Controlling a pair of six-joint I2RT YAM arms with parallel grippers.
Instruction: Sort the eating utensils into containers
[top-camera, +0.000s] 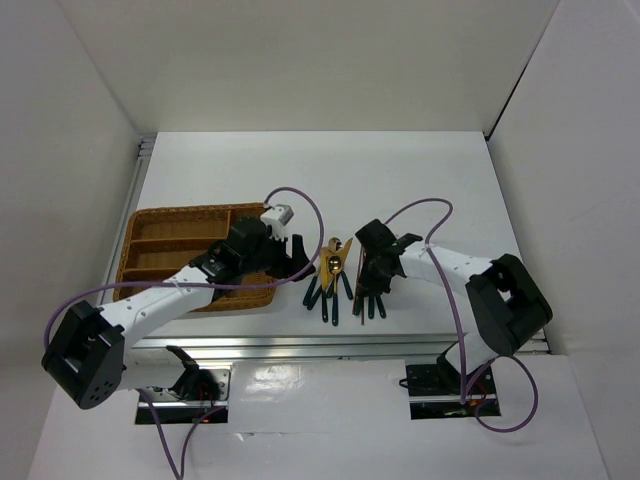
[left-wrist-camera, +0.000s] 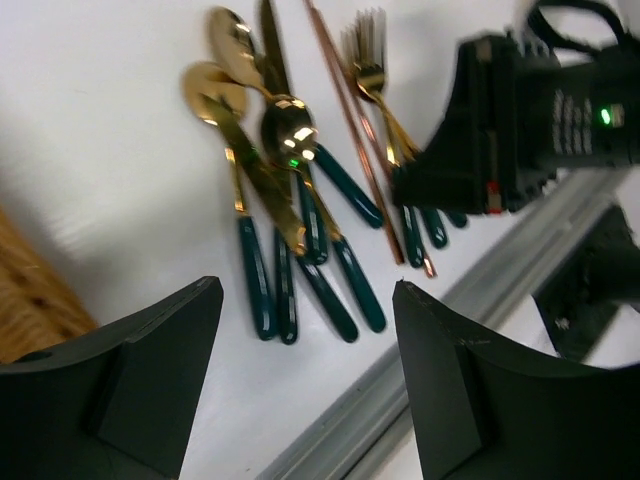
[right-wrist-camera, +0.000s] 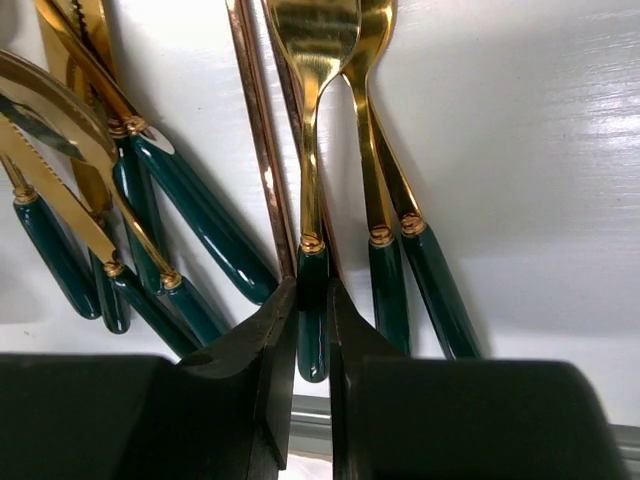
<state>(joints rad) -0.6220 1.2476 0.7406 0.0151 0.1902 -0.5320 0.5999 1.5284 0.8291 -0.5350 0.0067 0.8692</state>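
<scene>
Right wrist view: arm stretched low, my right pincer (right-wrist-camera: 311, 300) clamps one fork (right-wrist-camera: 312, 150) by its teal handle; my left pincer (left-wrist-camera: 305, 290) hovers nearby, jaws apart.

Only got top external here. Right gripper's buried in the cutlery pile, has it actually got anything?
Observer: Right wrist view shows the right gripper with its jaws pinched on the teal handle of one fork, which lies on the table.
Operator: Just the one?
Observer: A copper chopstick runs alongside that handle right up to the jaws; can't tell if it's caught.
Operator: And the left?
Observer: Left gripper is open and empty in its own wrist view.
</scene>
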